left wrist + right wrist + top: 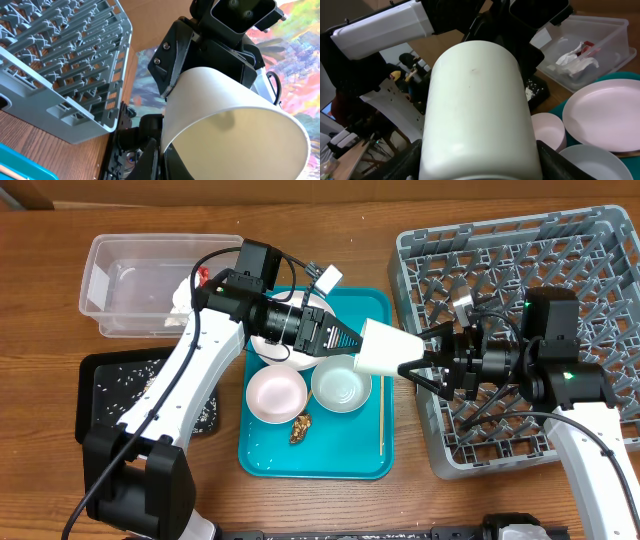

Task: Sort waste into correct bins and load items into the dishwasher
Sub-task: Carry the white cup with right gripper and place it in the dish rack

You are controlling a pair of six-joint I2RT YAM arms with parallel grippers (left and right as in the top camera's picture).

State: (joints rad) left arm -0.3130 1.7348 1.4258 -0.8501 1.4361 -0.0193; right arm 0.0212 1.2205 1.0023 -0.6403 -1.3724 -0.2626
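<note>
A small white cup (383, 348) hangs on its side above the right edge of the teal tray (370, 460), between both arms. My left gripper (350, 340) is shut on its rim, one finger inside and one outside; the cup's inside shows at the lower right of the left wrist view (235, 130). My right gripper (420, 360) holds the cup's base end from the right, a finger pressed on each side of the cup (475, 110). The grey dish rack (520, 250) stands at the right. On the teal tray are a white plate (605, 115), a whitish bowl (277, 394), a pale grey-green bowl (341, 387), a brown lump (300, 428) and a chopstick (381, 412).
The clear tub (130, 280) at the back left holds the crumpled napkin (185, 295) and red scrap (203, 274). The black tray (110, 395) in front of it holds rice grains (125, 375). My left arm covers most of the plate in the overhead view.
</note>
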